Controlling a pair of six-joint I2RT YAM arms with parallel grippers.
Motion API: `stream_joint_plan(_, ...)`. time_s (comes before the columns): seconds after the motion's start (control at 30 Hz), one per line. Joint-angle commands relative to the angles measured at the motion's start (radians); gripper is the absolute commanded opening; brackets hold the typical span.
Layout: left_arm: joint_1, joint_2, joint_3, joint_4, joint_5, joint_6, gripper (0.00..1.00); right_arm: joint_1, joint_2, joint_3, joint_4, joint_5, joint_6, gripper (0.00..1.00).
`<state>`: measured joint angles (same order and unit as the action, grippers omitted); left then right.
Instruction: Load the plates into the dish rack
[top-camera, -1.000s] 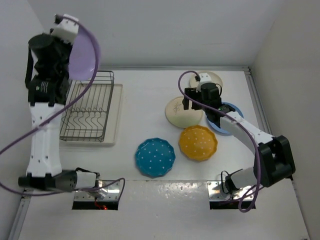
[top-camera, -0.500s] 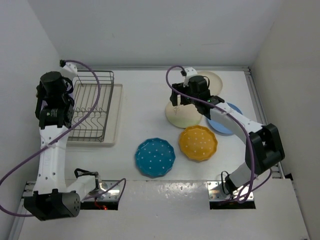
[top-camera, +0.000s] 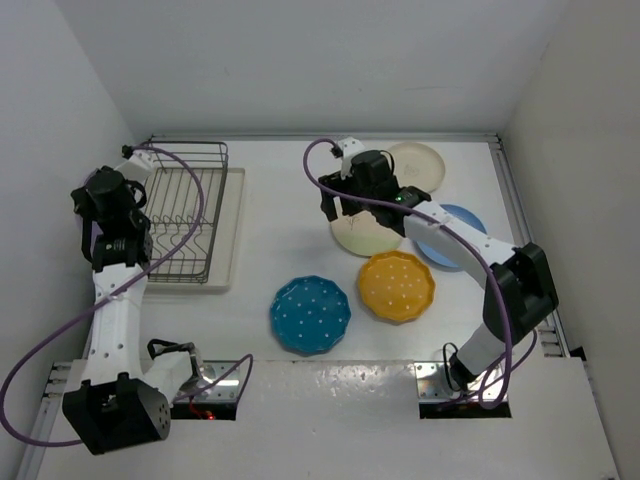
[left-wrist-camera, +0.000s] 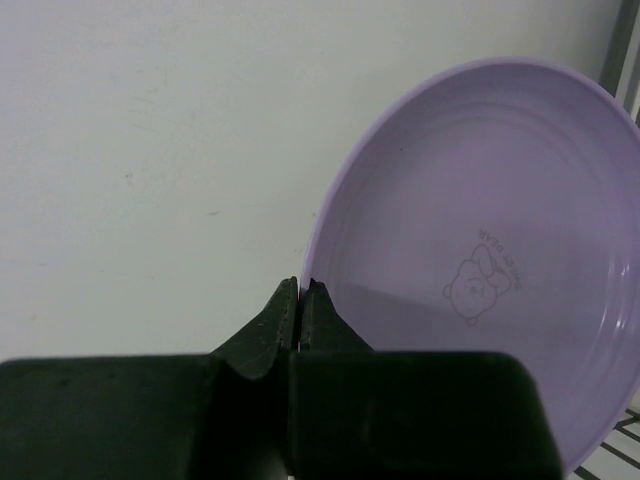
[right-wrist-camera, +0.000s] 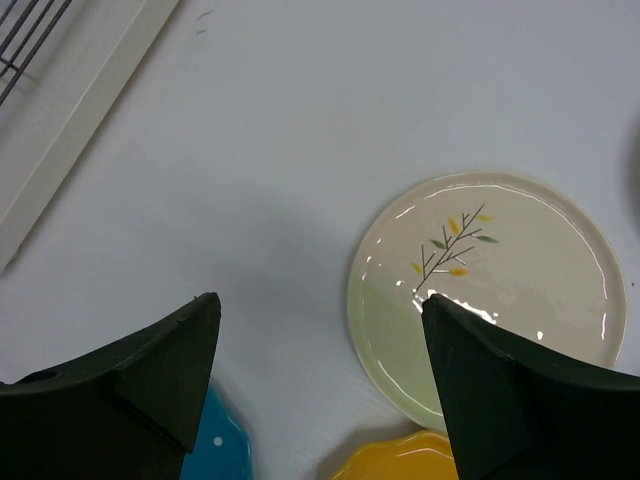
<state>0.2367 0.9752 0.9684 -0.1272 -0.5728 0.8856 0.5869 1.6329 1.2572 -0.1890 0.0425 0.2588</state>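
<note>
Left gripper (left-wrist-camera: 300, 292): pressed together on the rim of the purple plate (left-wrist-camera: 480, 260), which is held on edge beside the dish rack (top-camera: 185, 215). Right gripper (right-wrist-camera: 318, 310): spread above the sprig plate (right-wrist-camera: 500, 290). Teal plate (top-camera: 310, 314), orange-yellow plate (top-camera: 397, 285), light blue plate (top-camera: 458, 245) and cream plate (top-camera: 420, 160) are laid flat on the white table (top-camera: 285, 200), enclosed by white walls (top-camera: 300, 60).

The left arm drops from its high reach and now is still well above the table, at the left edge of the dish rack (top-camera: 185, 215). The left gripper (left-wrist-camera: 300, 292) carries the purple plate (left-wrist-camera: 480, 260) down with it, so the plate no longer looms over the rack in the top view. Meanwhile the right gripper (right-wrist-camera: 318, 305) slides left, away from the light blue plate (top-camera: 455, 238), and now hangs by the left rim of the sprig plate (right-wrist-camera: 500, 290).
</note>
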Motion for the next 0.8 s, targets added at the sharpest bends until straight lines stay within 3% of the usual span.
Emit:
stream_joint_plan(0.0, 0.019, -0.006, -0.039, 0.138, 0.019, 0.010, 0.00, 0.024, 0.001, 0.045, -0.029, 0.039, -0.035, 0.82)
stream_joint_plan(0.13, 0.045, 0.003, -0.126, 0.270, 0.005, 0.065, 0.00, 0.027, -0.011, 0.033, -0.036, 0.054, -0.050, 0.82)
stream_joint_plan(0.23, 0.056, 0.028, -0.100, 0.291, 0.005, 0.046, 0.00, 0.028, -0.012, 0.027, -0.037, 0.057, -0.049, 0.82)
stream_joint_plan(0.6, 0.056, 0.049, 0.013, 0.196, 0.040, 0.029, 0.00, 0.034, 0.022, 0.059, -0.027, 0.046, -0.049, 0.82)
stream_joint_plan(0.77, 0.056, 0.059, -0.014, 0.088, 0.137, -0.008, 0.00, 0.033, 0.041, 0.073, -0.027, 0.043, -0.055, 0.82)
